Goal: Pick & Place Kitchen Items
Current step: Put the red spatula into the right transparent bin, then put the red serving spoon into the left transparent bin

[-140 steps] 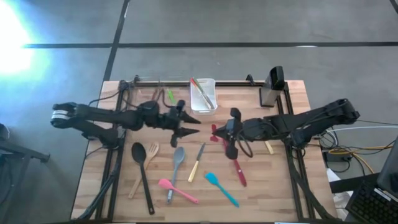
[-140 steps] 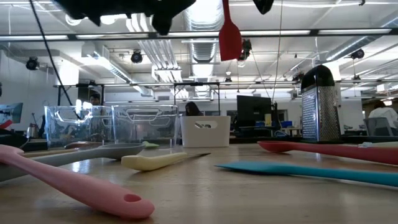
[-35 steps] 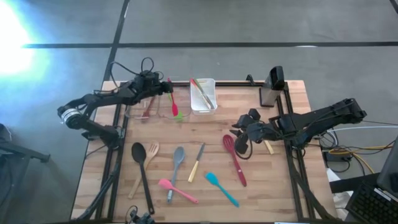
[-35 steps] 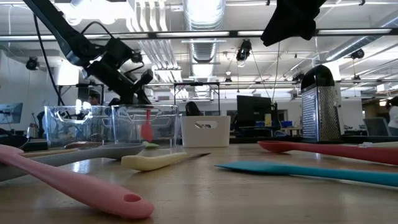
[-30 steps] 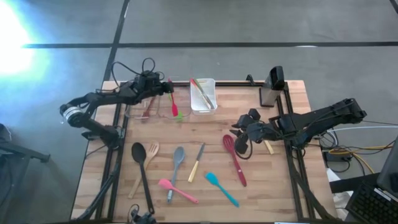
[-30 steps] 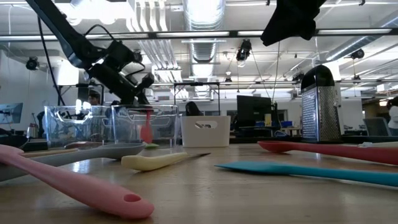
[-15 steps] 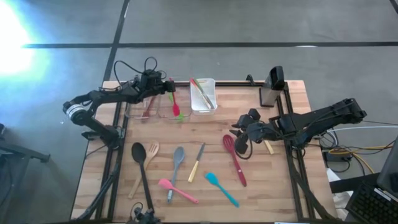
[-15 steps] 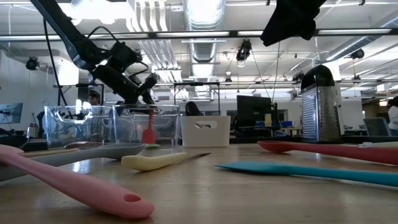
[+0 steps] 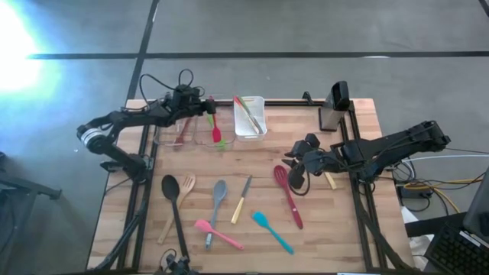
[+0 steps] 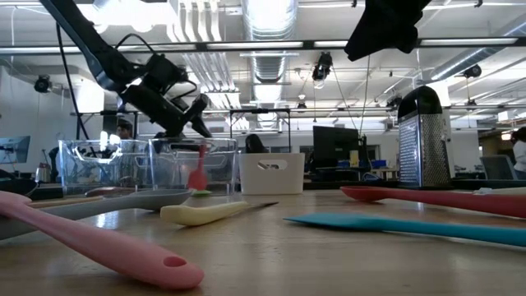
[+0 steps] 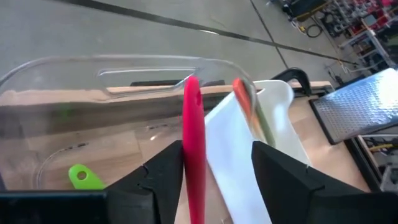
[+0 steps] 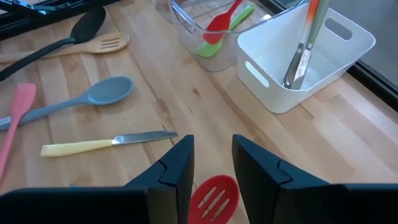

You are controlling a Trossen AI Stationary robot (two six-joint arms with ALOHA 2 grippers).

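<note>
A red spatula (image 9: 215, 128) stands in the clear bin (image 9: 200, 140) at the table's far left, blade down on the bin's floor and handle slanting up. My left gripper (image 9: 208, 107) is open above the bin. Its fingers stand either side of the handle (image 11: 193, 137), and a green utensil (image 11: 81, 176) lies beside the spatula in the bin. My right gripper (image 9: 293, 164) hovers open right of the table's middle, nothing between its fingers. It is above the head of a red slotted spatula (image 12: 211, 199) that lies flat on the table. My left gripper has the red spatula's handle (image 11: 191, 155) between its open fingers. The handle runs close along one finger (image 11: 166, 171) and clear of the other. I cannot tell whether that finger touches it. The fingers slant down over the bin from the table's left.
A white bin (image 9: 250, 116) with utensils stands right of the clear bin, and a metal grater (image 9: 335, 107) at the far right. On the near half of the table lie a black spoon (image 9: 174, 206), a wooden spatula (image 9: 183, 187), a grey spoon (image 9: 218, 197), a yellow-handled knife (image 9: 241, 200), a pink spatula (image 9: 218, 234) and a teal spatula (image 9: 272, 231).
My left gripper has opened over the clear bin and let go of the red spatula. The spatula has sunk a little and now stands on its blade inside the bin, its handle still between the fingers.
</note>
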